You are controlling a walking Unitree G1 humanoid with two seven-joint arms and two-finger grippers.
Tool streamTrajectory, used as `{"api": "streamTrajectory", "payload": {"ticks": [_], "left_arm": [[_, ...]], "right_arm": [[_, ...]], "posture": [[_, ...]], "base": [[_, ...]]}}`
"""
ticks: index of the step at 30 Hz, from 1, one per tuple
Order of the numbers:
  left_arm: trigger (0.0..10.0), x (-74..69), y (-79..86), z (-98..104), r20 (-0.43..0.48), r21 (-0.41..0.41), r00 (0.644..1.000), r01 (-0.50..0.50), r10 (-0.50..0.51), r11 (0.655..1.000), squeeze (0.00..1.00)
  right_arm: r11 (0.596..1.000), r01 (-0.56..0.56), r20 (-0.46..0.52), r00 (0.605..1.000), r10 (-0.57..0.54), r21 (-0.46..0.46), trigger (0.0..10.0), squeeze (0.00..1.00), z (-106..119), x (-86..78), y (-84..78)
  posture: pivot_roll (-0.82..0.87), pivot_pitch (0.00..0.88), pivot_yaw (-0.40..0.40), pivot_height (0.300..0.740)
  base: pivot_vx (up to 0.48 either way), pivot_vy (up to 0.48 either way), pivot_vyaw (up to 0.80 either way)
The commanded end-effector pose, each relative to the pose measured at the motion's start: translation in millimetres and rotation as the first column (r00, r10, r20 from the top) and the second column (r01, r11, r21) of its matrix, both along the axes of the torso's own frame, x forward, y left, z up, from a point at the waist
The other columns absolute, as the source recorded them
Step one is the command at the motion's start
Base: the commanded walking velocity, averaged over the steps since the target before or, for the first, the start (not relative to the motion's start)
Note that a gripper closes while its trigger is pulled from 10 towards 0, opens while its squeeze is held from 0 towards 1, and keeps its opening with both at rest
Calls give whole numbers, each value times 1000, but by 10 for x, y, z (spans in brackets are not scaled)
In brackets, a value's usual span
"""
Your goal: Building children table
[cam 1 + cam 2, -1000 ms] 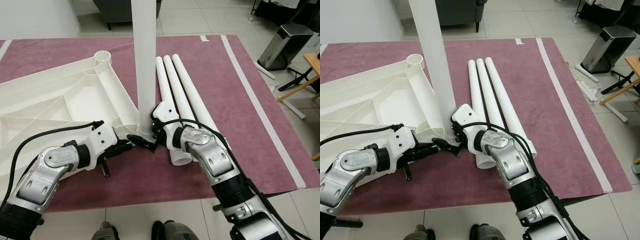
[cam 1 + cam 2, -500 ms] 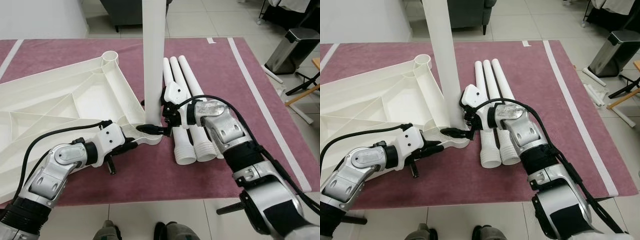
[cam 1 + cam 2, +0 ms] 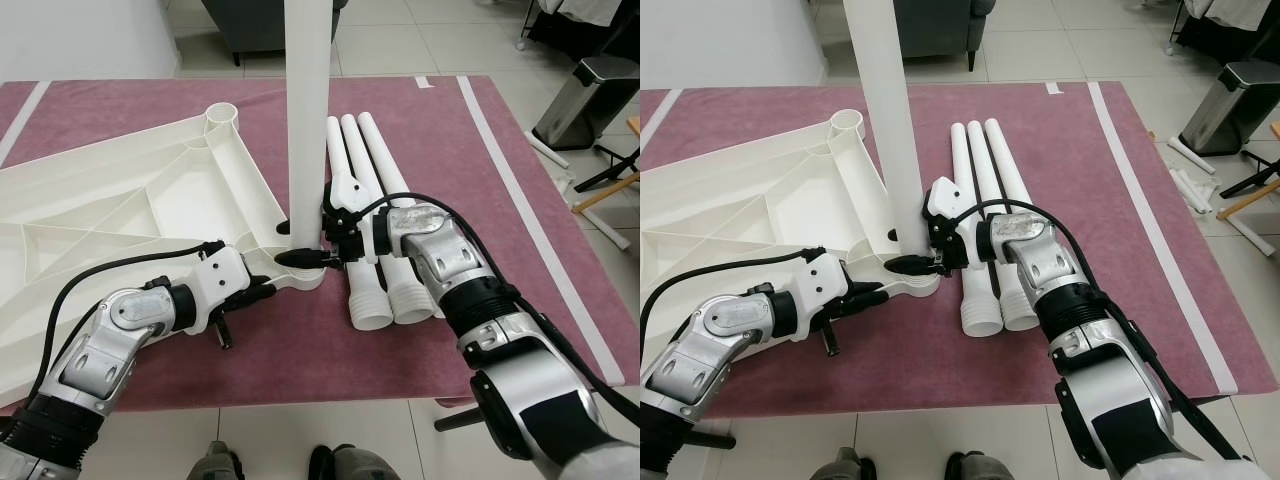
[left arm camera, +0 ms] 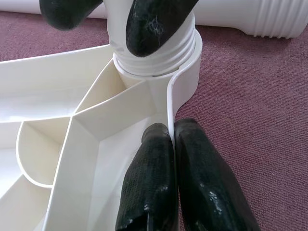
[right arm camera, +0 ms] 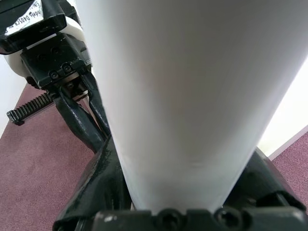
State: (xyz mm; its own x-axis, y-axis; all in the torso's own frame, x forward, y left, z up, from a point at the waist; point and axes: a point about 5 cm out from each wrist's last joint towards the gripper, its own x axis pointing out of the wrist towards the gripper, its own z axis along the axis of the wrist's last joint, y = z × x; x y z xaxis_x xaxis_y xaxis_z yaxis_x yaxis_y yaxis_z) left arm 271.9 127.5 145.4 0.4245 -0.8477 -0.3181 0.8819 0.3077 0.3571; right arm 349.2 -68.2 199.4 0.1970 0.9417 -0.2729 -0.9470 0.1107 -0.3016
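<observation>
A white table top point(image 3: 130, 210) lies upside down on a maroon rug. One white leg point(image 3: 306, 120) stands upright in its near corner socket point(image 4: 185, 72), threaded end seated. My right gripper point(image 3: 300, 257) is shut on the base of this leg, one finger on each side of the leg point(image 5: 183, 96). My left gripper point(image 3: 268, 288) is shut on the table top's thin rim wall point(image 4: 169, 103) just short of the socket, its fingers point(image 4: 149, 183) pinching the wall. Three loose legs point(image 3: 375, 200) lie side by side on the rug, right of the standing leg.
A metal bin point(image 3: 583, 100) stands on the tiles at the back right, with a wooden stand point(image 3: 610, 180) beside it. Dark furniture point(image 3: 250, 20) sits behind the rug. A white stripe point(image 3: 520, 190) runs along the rug's right side.
The view has shifted. My right forearm has swung from below the leg round to its right side, the gripper opening and then closing again on the leg's base. My left gripper keeps its hold on the rim.
</observation>
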Motion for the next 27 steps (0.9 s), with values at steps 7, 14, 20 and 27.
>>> {"api": "streamTrajectory", "payload": {"ticks": [7,14,20,27], "left_arm": [[10000,-146,-103,-239,-137,-38,988,71,-75,997,0],[10000,-188,-114,-222,-146,-57,985,89,-96,994,0],[10000,-192,-116,-224,-150,-58,983,95,-103,994,0],[10000,-187,-100,-226,-153,-55,983,91,-98,994,0]], "right_arm": [[943,330,-62,943,-328,27,0,0,-373,-75,232],[708,703,-227,682,-695,-58,0,0,-850,-387,340],[680,730,-219,654,-724,-66,10000,0,-919,-508,397],[762,641,-176,764,-621,90,10000,1000,-530,-384,420]], "posture": [[107,157,-15,740],[99,164,-13,740],[99,165,-12,740],[103,169,-14,740]], "base": [[0,0,0],[0,0,0],[0,0,0],[0,0,0]]}}
